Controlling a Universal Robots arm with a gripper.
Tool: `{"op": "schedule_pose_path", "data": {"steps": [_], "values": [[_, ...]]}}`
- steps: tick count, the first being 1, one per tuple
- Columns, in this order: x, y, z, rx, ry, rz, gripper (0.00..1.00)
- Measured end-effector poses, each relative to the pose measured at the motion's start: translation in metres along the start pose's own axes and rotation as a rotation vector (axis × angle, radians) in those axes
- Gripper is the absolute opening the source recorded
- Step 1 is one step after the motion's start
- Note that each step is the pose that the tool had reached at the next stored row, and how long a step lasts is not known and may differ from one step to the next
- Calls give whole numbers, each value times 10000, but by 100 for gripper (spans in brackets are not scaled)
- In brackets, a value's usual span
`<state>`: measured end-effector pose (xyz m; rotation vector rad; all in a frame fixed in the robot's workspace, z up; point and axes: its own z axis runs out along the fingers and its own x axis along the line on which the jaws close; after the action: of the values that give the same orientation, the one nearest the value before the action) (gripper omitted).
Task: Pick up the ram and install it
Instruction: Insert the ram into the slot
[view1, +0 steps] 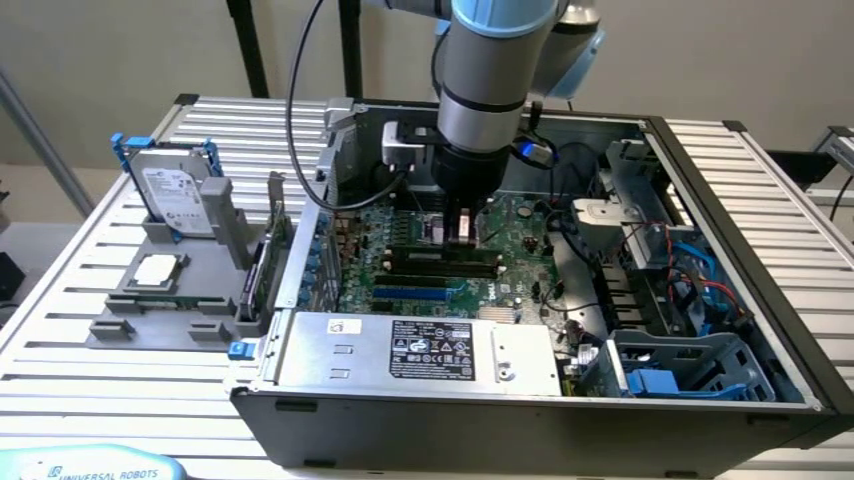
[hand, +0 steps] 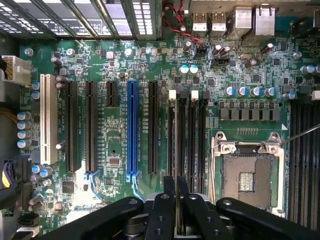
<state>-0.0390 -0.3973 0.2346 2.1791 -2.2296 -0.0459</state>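
Observation:
My gripper (view1: 461, 228) hangs low inside the open computer case (view1: 694, 150), just above the motherboard (view1: 514, 255). It is shut on the ram (view1: 462, 226), a thin stick held upright between the fingers. In the wrist view the ram (hand: 176, 210) shows edge-on as a narrow strip between the black fingers (hand: 161, 215). It runs parallel to the black memory slots (hand: 192, 130) with white clips and lies over the leftmost pair. I cannot tell whether its lower edge touches a slot.
The empty processor socket (hand: 247, 175) lies beside the memory slots, and a blue expansion slot (hand: 131, 130) on their other side. A silver power supply (view1: 414, 350) and cables (view1: 694, 280) crowd the case. At the exterior view's left, a grey tray (view1: 127, 310) holds a blue-framed hard drive (view1: 174, 185) and a processor chip (view1: 156, 268).

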Motion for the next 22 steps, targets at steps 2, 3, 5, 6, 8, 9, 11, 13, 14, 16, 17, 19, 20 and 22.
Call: {"op": "schedule_pose_path", "data": {"steps": [2,3,5,6,8,9,11,13,14,16,17,19,20,22], "values": [[0,-1,8,0,42,4,13],[0,-2,13,1,61,10,13],[0,-2,19,1,98,25,13],[0,-3,22,1,108,33,13],[-1,-4,27,2,114,66,13],[-3,-4,29,2,116,89,13],[-4,-5,33,2,117,127,13],[-5,-5,39,2,117,157,13],[-5,-6,41,3,120,169,13],[-5,-6,46,2,127,188,13],[-4,-6,49,2,130,196,13],[-5,-6,54,2,134,208,13],[-5,-6,57,2,134,214,13],[-4,-6,62,3,133,230,13]]}}
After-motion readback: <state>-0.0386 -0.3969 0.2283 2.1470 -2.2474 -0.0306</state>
